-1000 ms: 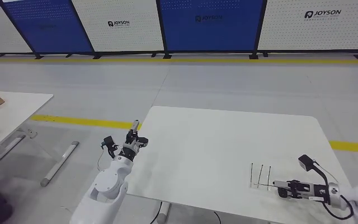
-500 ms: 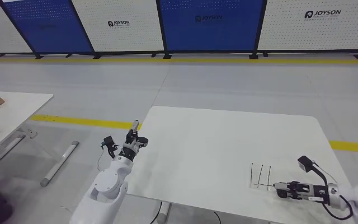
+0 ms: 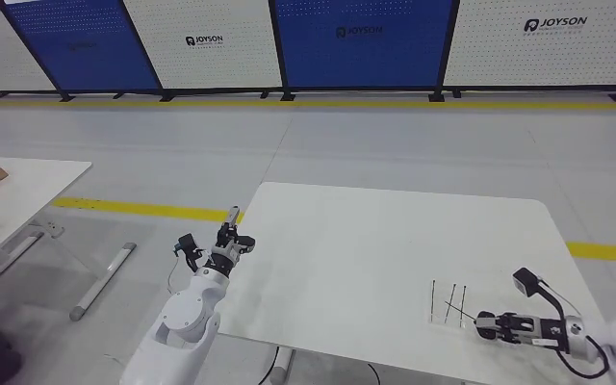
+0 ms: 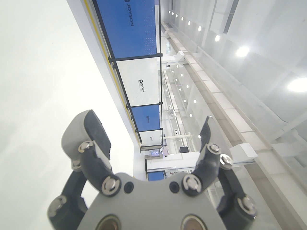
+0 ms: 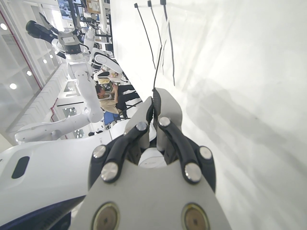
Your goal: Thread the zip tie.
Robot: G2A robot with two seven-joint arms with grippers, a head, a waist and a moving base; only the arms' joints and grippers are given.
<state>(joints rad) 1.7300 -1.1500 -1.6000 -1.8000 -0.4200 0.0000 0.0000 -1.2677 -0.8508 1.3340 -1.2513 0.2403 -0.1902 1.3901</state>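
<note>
The top camera looks down from above the arms over the whole bench [image 3: 385,250]. Each wrist camera sits close behind its own hand. The left hand [image 4: 151,120] faces the hall. The right hand [image 5: 153,93] faces the bench, sharing the zip ties [image 5: 149,2] with the top view.

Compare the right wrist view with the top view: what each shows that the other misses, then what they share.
Right wrist view: the right gripper shut on the head end of one zip tie, and the heads of three loose ties. Top view: the whole white table, the yellow floor line and the blue and white panels behind. Both: the ties at the table's near right corner, the right gripper beside them.
</note>
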